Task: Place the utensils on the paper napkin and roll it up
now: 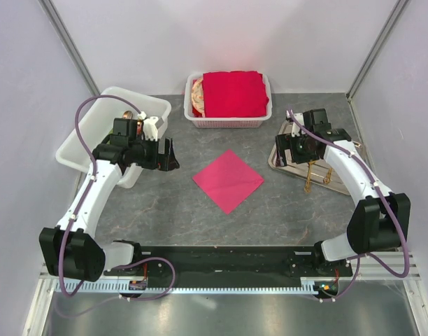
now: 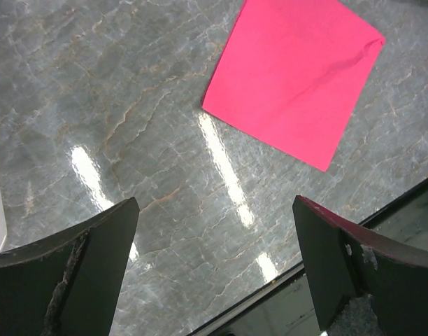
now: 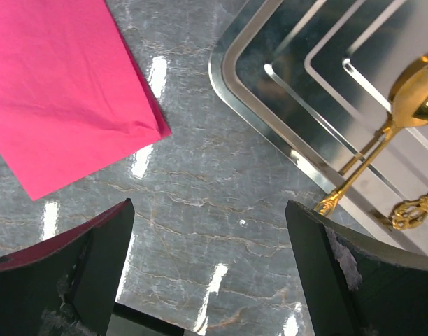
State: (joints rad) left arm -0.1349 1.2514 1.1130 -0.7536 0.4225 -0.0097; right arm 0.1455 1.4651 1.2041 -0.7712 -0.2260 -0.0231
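Observation:
The paper napkin point(image 1: 228, 180) point(image 2: 294, 77) point(image 3: 60, 91) is a magenta-pink square lying flat on the grey table, one corner toward me. The gold utensils point(image 1: 314, 175) rest on a silver tray point(image 1: 278, 164) at the right. The right wrist view shows a spoon point(image 3: 403, 105) with an oval bowl and a second ornate handle point(image 3: 413, 210), only the spoon's handle reaching over the tray rim point(image 3: 270, 119). My left gripper point(image 1: 173, 155) point(image 2: 215, 210) hangs open left of the napkin, holding nothing. My right gripper point(image 1: 287, 150) point(image 3: 208, 210) is open over the tray's left edge.
A white slatted basket point(image 1: 224, 122) at the back centre holds a thick red napkin stack point(image 1: 233, 94). A white plastic bin point(image 1: 95, 133) stands at the back left, beside my left arm. Walls close in on both sides.

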